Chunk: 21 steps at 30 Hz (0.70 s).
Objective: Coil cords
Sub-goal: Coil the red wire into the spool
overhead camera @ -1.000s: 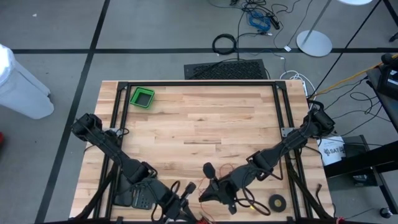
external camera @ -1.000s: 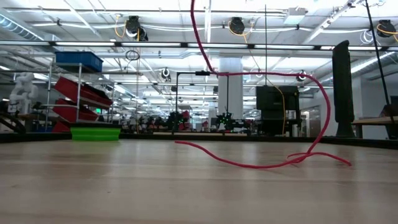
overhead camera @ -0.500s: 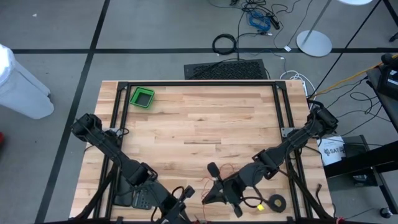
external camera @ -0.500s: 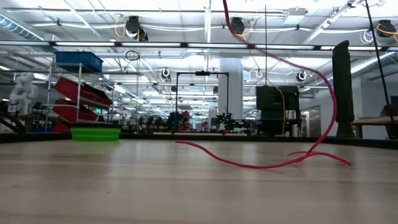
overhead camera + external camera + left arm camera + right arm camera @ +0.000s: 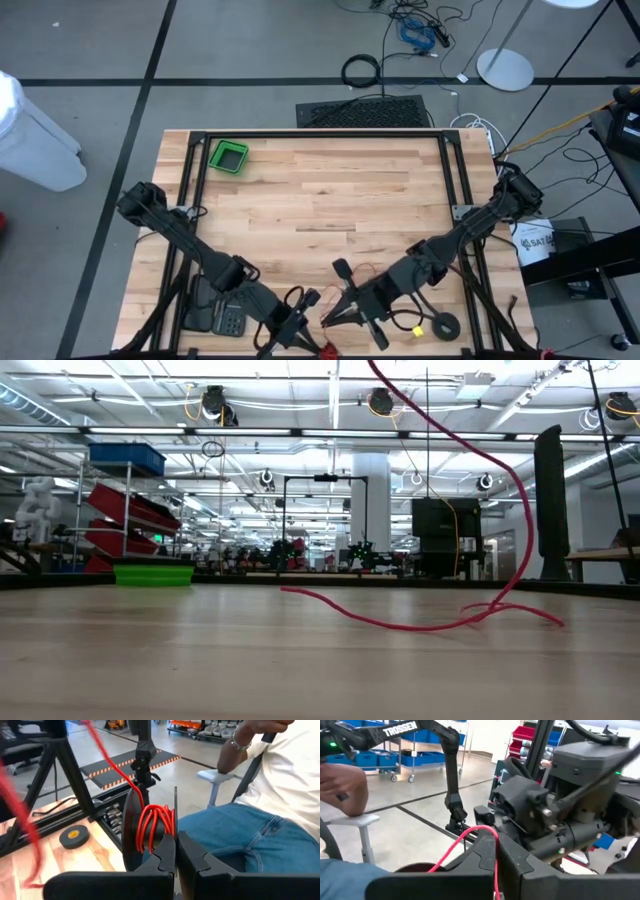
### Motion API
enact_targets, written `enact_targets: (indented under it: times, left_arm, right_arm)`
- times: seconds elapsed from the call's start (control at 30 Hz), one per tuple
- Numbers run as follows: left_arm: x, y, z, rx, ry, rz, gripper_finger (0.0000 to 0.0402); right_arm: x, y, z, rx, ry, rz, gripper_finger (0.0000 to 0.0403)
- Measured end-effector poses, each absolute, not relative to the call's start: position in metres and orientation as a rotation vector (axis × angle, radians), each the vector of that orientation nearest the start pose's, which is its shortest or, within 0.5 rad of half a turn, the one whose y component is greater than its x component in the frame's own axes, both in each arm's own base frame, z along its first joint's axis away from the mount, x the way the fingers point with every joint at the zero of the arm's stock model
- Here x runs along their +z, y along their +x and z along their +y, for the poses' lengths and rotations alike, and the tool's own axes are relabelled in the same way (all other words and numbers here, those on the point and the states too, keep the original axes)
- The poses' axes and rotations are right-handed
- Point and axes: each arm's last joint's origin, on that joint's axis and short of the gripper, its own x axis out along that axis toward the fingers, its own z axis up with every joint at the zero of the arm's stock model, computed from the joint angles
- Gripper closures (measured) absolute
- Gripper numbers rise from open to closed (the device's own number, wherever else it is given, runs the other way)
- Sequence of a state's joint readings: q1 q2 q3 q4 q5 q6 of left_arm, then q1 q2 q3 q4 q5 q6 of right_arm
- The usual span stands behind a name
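Table: I see wooden table, green bin upper left, tape ring lower right.
Cord: red cord trails across the boards, rising out of frame top.
Left gripper: bottom centre, clamped on the black spool's rim, I think.
Right gripper: beside it, pinching the cord.
Background: seated person.

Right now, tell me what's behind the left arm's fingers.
Looking past the left fingers, shut on the black spool's rim, several loops of red cord are wound there. Beyond sits a person in jeans. The fingers hide the loops' lower part.
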State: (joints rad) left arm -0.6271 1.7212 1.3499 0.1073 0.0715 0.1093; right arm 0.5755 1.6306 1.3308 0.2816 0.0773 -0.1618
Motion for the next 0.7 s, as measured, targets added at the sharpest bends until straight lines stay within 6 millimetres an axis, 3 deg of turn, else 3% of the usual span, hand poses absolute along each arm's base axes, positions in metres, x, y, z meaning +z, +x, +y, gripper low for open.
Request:
enact_targets:
  times: [0.7]
  left_arm:
    - [0.311,0.324,-0.247,-0.759,0.206,0.112,0.0398]
  right_arm:
    - [0.344,0.335,0.188,0.45,0.0,0.088,0.0403]
